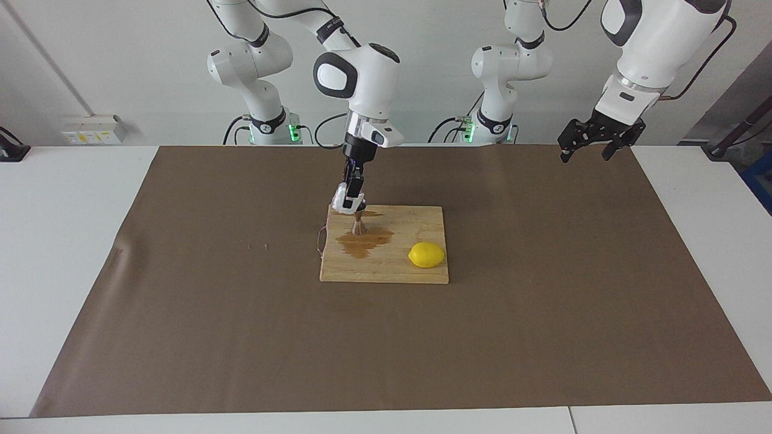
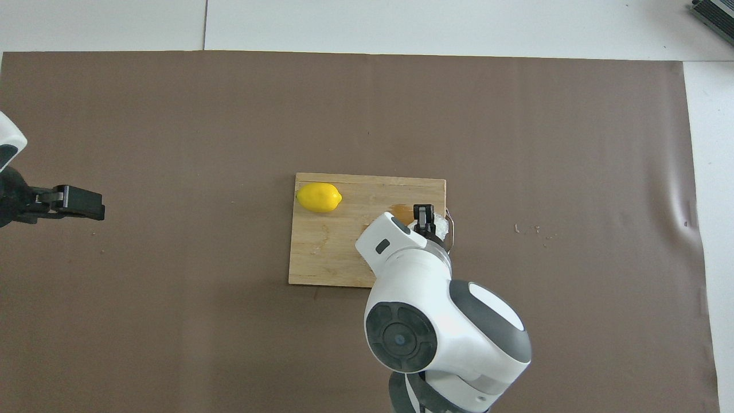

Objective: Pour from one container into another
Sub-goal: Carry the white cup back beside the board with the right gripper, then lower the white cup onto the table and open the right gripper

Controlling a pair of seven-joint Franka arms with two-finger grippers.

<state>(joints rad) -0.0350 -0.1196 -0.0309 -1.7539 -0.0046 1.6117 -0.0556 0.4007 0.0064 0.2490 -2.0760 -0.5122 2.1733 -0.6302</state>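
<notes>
The right gripper [image 1: 351,204] is clamping the crinkled whitish cup [image 1: 341,203] between its closed fingers, holding it tipped just above the mouth of the steel jigger [image 1: 359,225]. The jigger is standing upright on the wooden cutting board [image 1: 416,274], at the corner nearer the robots and toward the right arm's end of the table. A brown puddle [image 1: 364,242] is lying on the board around and just past the jigger's foot, farther from the robots, so some liquid appears to have missed. A lemon [image 1: 426,254] is resting on the same board, toward the left arm's end and well apart from the jigger. In the overhead view the right arm is hiding most of the cup [image 2: 440,221] and all of the jigger. To pour well, the cup's lip is best kept centred over the narrow mouth, tilted slowly, without nudging the light jigger. The left gripper [image 1: 595,143] is waiting with jaws wide and empty above the brown mat [image 1: 543,337].
</notes>
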